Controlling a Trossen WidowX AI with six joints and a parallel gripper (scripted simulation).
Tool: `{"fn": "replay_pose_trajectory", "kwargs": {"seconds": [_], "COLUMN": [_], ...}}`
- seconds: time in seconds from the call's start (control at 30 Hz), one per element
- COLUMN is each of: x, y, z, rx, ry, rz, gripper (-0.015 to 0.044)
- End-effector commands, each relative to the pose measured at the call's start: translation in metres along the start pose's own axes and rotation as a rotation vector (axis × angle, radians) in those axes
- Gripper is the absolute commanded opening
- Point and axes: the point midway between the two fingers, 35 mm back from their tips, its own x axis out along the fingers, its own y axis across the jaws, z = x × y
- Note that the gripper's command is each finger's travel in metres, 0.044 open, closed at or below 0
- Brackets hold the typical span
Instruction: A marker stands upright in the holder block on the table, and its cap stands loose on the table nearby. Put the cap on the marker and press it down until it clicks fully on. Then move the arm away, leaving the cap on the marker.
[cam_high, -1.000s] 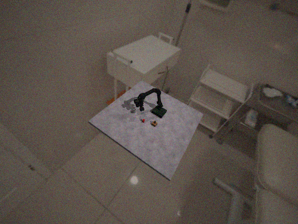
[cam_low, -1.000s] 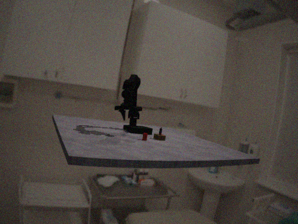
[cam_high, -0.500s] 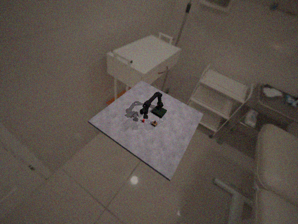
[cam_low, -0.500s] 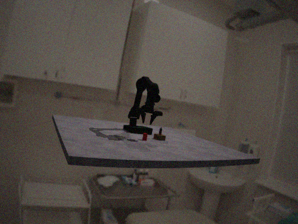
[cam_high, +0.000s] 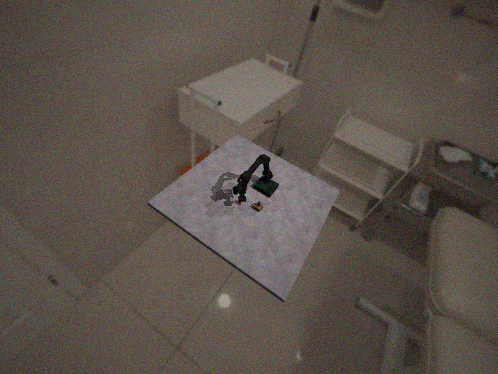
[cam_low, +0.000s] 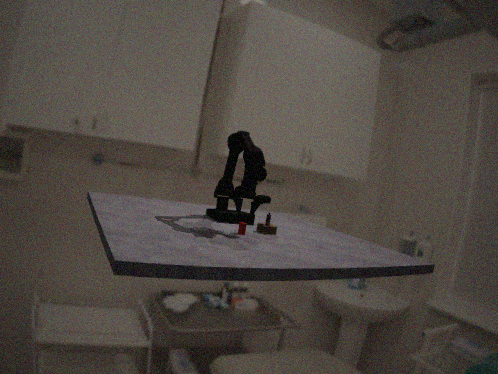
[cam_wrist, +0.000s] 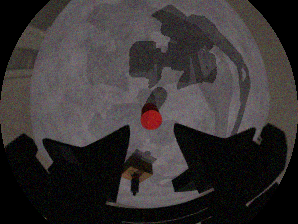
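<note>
Hand, fingers apart and empty, above red cap mid-bench: centre the upright cap between fingers, descend straight, close gently.

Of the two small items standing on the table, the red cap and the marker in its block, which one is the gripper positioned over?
The red cap: the wrist view shows it centred ahead of the open gripper, while the marker in its holder block shows below it in that view, between the fingers.
</note>
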Motion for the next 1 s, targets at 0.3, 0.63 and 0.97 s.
{"fn": "replay_pose_trajectory", "kwargs": {"seconds": [0.3, 0.63, 0.97], "x": [0.021, 0.037, 0.053], "y": [-0.001, -0.001, -0.001], "z": [-0.001, 0.0, -0.001], "rx": [0.005, 0.005, 0.005], "ry": [0.005, 0.005, 0.005], "rz": [-0.01, -0.01, -0.01], "gripper": [0.0253, 0.0253, 0.0253]}}
